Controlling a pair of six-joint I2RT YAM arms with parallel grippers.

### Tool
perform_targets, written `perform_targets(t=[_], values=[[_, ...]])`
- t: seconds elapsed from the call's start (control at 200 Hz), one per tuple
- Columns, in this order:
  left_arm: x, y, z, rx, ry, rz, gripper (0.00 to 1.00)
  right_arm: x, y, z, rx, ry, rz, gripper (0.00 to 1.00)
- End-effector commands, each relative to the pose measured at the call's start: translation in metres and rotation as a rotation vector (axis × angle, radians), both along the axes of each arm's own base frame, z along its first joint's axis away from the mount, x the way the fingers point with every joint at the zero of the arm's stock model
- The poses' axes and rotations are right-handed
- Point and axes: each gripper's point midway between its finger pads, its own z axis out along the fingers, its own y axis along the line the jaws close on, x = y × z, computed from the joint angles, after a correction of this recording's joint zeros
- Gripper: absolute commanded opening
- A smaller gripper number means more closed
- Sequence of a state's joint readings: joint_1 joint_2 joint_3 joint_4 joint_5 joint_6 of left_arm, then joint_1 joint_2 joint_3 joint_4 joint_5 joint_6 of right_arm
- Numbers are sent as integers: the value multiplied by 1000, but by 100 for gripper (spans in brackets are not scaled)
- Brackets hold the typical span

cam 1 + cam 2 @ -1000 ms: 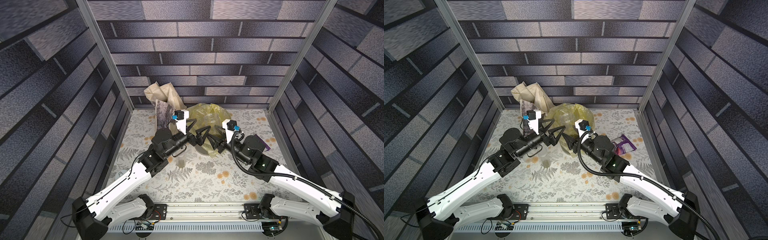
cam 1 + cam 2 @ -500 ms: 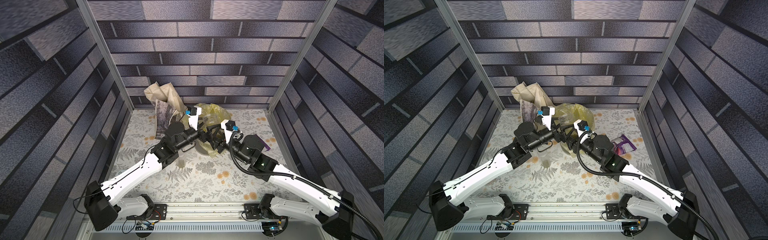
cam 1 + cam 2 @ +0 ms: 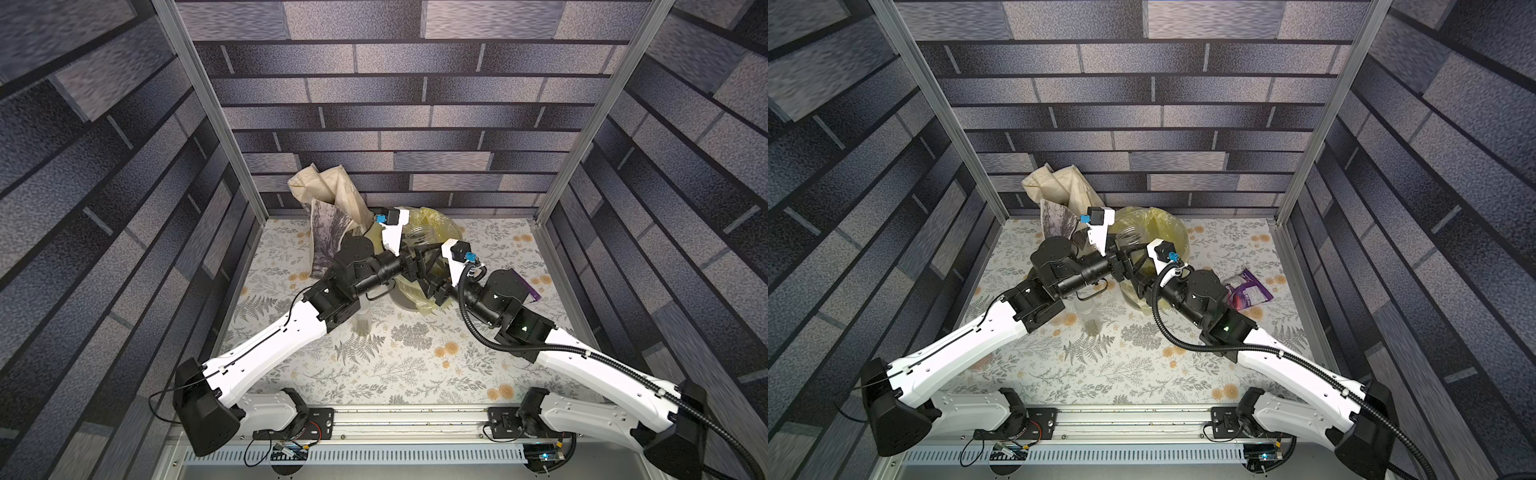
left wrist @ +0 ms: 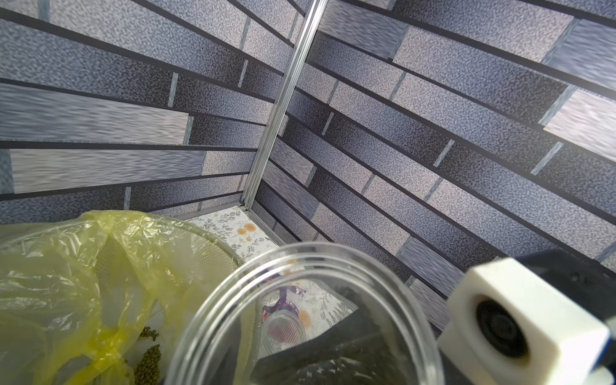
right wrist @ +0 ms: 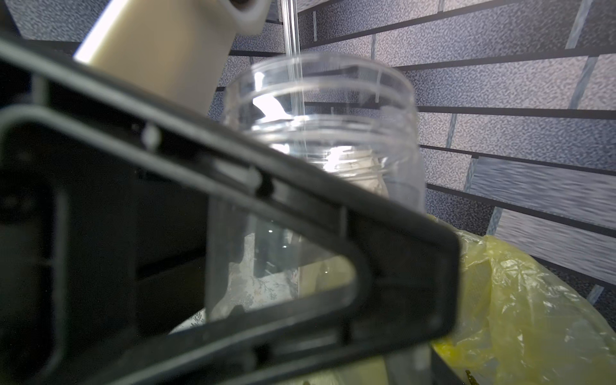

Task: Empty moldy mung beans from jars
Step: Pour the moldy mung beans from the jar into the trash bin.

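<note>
Clear jar (image 3: 417,237), seemingly empty, upright above the bucket (image 4: 216,250); beans (image 4: 148,361) lie inside the bucket. The right jaws grasp the jar; whether the left jaws hold it cannot be told. Risk: a premature release drops the jar into the bucket.

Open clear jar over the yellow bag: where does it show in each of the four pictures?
In a top view: open jar at centre, over the yellow bag.
In a top view: same spot.
Left wrist: close up, mouth toward the camera.
Right wrist: mid-picture, threaded neck showing.
Shared landmark: the yellow bag, in all four.
</note>
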State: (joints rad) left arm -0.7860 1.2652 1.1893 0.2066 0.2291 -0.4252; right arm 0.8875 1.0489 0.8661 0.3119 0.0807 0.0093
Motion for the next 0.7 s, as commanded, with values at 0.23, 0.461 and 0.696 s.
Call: perform_targets(t=[0.23, 0.461, 0.696], values=[[14, 21, 17, 12, 6, 120, 59, -3, -14, 24, 111, -89, -34, 60], [13, 29, 43, -52, -23, 108, 54, -3, -13, 22, 121, -122, -38, 79], [21, 51, 63, -129, -4, 135, 52, -12, -9, 27, 139, -169, 13, 91]])
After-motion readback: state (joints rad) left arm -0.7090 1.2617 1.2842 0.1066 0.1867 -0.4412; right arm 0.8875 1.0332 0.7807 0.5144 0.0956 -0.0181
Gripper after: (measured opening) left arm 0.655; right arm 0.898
